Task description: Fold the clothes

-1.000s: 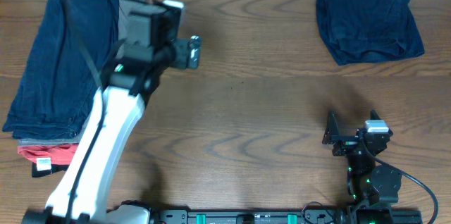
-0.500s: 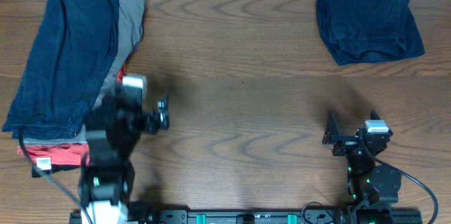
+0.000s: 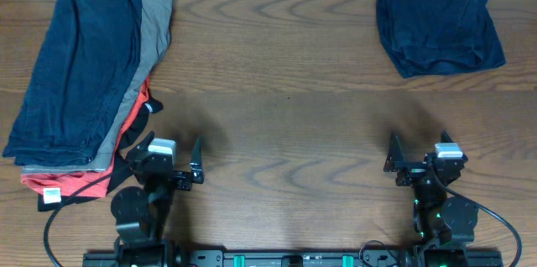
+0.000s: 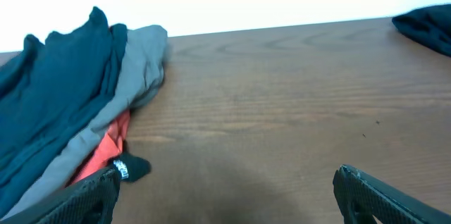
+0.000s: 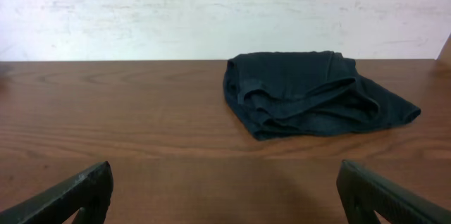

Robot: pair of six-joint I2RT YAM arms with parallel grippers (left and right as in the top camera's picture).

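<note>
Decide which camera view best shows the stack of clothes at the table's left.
The overhead view: the stack of clothes lies whole there, navy on top, grey and orange-red edges beneath. The left wrist view sees it from the side, cut off at the left edge. The right wrist view misses it.

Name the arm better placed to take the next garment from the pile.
Left. The left gripper sits open right beside the pile of clothes on its own side. The right gripper, also open, is across the workspace, nearer the folded navy garment, so it would probably have to reach much farther.
</note>
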